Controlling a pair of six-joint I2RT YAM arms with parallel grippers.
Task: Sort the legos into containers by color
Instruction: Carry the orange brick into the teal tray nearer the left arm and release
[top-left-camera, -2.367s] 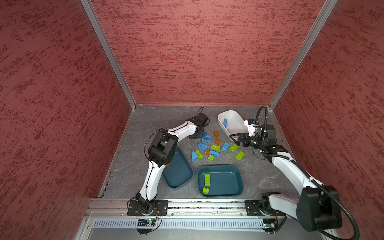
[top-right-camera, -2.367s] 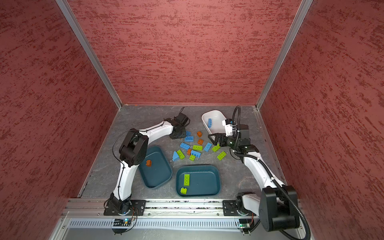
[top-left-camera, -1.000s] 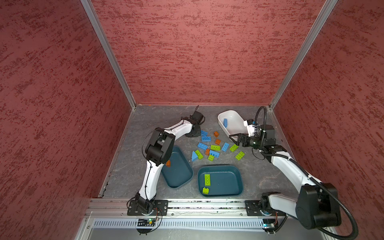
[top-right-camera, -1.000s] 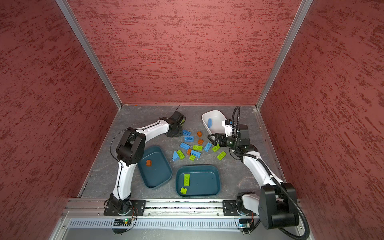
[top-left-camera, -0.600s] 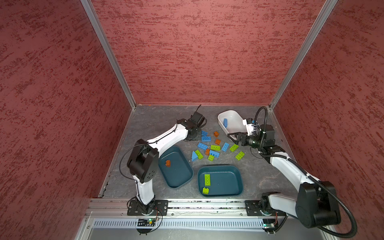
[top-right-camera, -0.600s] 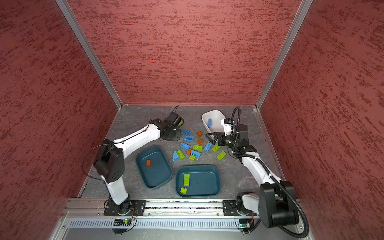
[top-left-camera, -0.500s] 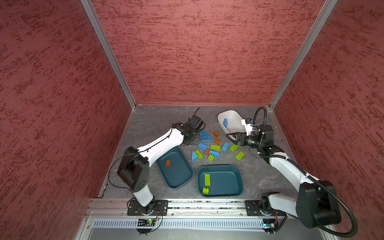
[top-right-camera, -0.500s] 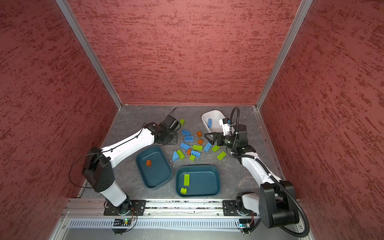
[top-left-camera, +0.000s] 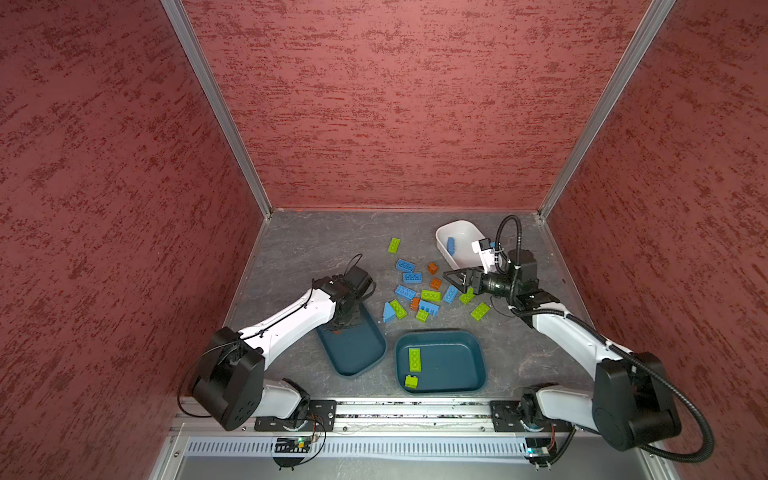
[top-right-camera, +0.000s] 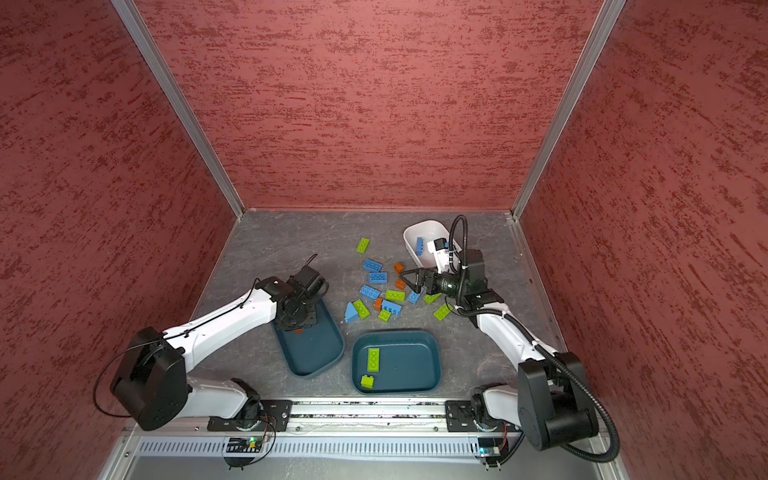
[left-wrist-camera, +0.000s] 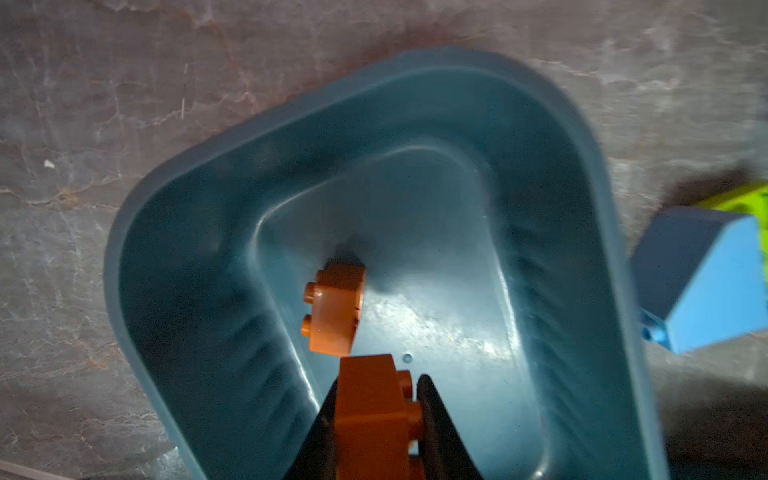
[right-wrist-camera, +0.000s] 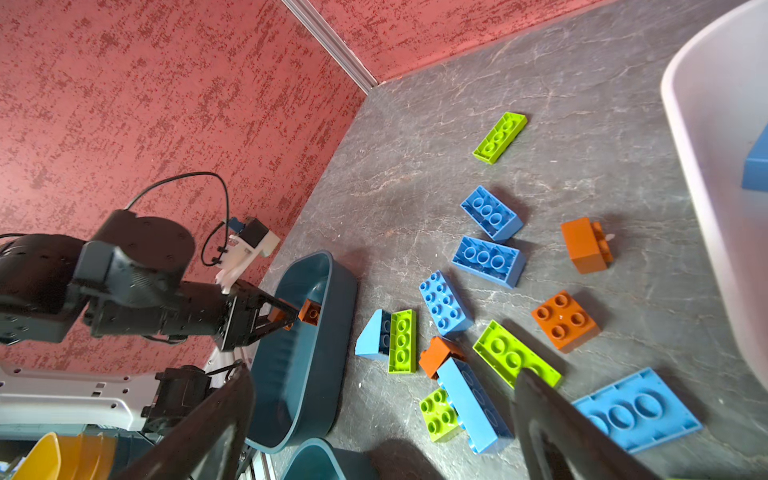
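- A grey veined bench (top-left-camera: 316, 245) is enclosed by mottled red walls (top-left-camera: 395, 104).
- An orange-brown studded brick (left-wrist-camera: 370, 419) is clamped in the left end effector (left-wrist-camera: 376, 395); the right end effector (right-wrist-camera: 384, 376) is spread open.

- Loose legos (top-left-camera: 430, 295): lime, blue and orange-brown, scattered between tubs.
- Left teal tub (top-left-camera: 353, 351): one orange brick (left-wrist-camera: 336, 309) inside, gripped orange brick (left-wrist-camera: 370, 415) above.
- Right teal tub (top-left-camera: 453, 361): two lime bricks (top-left-camera: 414, 359).
- White tub (top-left-camera: 457, 226): blue brick (top-left-camera: 451, 246).
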